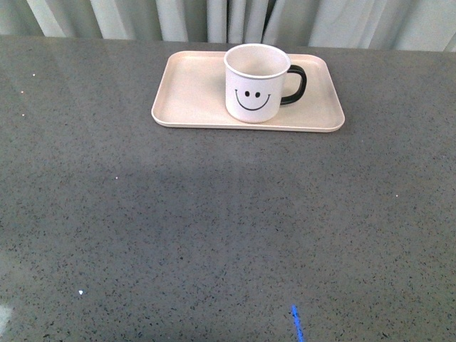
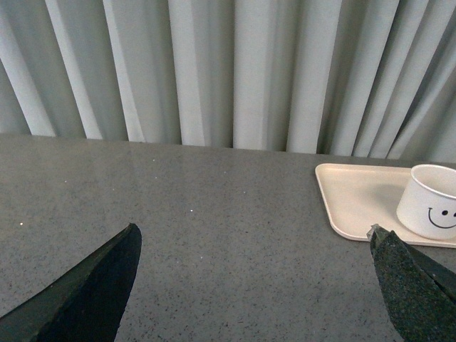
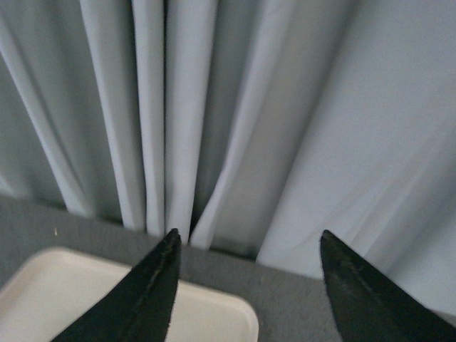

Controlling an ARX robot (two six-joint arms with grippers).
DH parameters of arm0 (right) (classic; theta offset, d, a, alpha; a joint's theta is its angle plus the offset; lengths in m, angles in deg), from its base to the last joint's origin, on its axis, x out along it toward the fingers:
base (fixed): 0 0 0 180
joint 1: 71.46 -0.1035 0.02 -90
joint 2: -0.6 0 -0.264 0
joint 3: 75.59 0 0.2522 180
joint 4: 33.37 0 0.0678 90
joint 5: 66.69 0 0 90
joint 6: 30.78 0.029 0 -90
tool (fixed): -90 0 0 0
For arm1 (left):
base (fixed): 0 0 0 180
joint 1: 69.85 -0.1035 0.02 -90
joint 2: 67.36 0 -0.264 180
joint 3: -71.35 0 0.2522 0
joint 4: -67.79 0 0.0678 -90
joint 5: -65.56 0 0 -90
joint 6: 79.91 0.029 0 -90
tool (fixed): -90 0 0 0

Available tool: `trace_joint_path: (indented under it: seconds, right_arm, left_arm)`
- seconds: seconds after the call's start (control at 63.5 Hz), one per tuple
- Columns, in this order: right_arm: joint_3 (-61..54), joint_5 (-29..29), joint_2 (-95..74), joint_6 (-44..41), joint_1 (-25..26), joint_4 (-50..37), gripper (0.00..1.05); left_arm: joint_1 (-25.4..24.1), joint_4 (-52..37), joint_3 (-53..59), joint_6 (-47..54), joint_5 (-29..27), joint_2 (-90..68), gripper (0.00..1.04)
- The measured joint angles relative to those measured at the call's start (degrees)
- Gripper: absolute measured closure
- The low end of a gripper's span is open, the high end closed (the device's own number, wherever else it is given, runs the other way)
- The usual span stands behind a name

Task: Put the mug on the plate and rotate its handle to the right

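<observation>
Mug (image 1: pixel 255 84) stands upright on the plate (image 1: pixel 192 92), right of the plate's centre, smiley face turned toward the front camera. Handle (image 1: pixel 297 84) points to the right in the front view, over the plate's right portion and inside its rim. Mug interior looks empty as far as the front view shows. Plate lies flat on the grey speckled surface (image 1: pixel 214 228), at its far side, close to the pale pleated curtain (image 1: pixel 142 18) behind. Short blue mark (image 1: pixel 297 324) on the surface near the front edge. Neither arm shows in the front view. Left gripper (image 2: pixel 253 285): jaws spread wide, nothing between them, only bare surface; the plate (image 2: pixel 356 192) and mug (image 2: pixel 431 203) sit off beside one finger, apart from it. In this view the handle is out of sight. Right gripper (image 3: pixel 249 285): jaws likewise parted and empty, aimed at the curtain (image 3: pixel 214 107), with a rounded corner of the plate (image 3: pixel 107 303) below them; the mug does not show here. Cannot tell how high either gripper sits above the surface.
</observation>
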Motion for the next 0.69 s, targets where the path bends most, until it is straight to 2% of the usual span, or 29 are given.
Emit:
trace_joint_path:
  seconds: [0.11, 0.189, 0.252, 0.441, 0.504, 0.552, 0.693]
  right_arm:
    - [-14.45, 0.5, 7.82, 2.78, 0.98, -10.6, 0.74]
    - [-21.99, 0.92, 10.82, 3.56, 1.51, -13.38, 0.87]
    - [-29.66, 1.55, 13.49, 3.96, 1.88, -15.56, 1.02]
    - [-41.7, 2.62, 22.32, 4.2, 2.73, -19.19, 1.03]
    - [-44.39, 2.89, 24.61, 4.22, 3.43, -19.67, 1.03]
    - [-47.04, 5.27, 26.43, 4.22, 4.7, -19.89, 1.03]
    - [-52.96, 5.44, 32.0, 4.24, 5.84, -19.89, 1.03]
  left_arm:
    - [0.0, 0.0, 0.0, 0.0, 0.0, 0.0, 0.09]
    - [0.0, 0.0, 0.0, 0.0, 0.0, 0.0, 0.09]
    - [0.0, 0.02, 0.0, 0.0, 0.0, 0.0, 0.09]
    - [0.0, 0.0, 0.0, 0.0, 0.0, 0.0, 0.09]
    - [0.0, 0.0, 0.0, 0.0, 0.0, 0.0, 0.09]
    - [0.0, 0.0, 0.0, 0.0, 0.0, 0.0, 0.09]
    - [0.0, 0.0, 0.0, 0.0, 0.0, 0.0, 0.09]
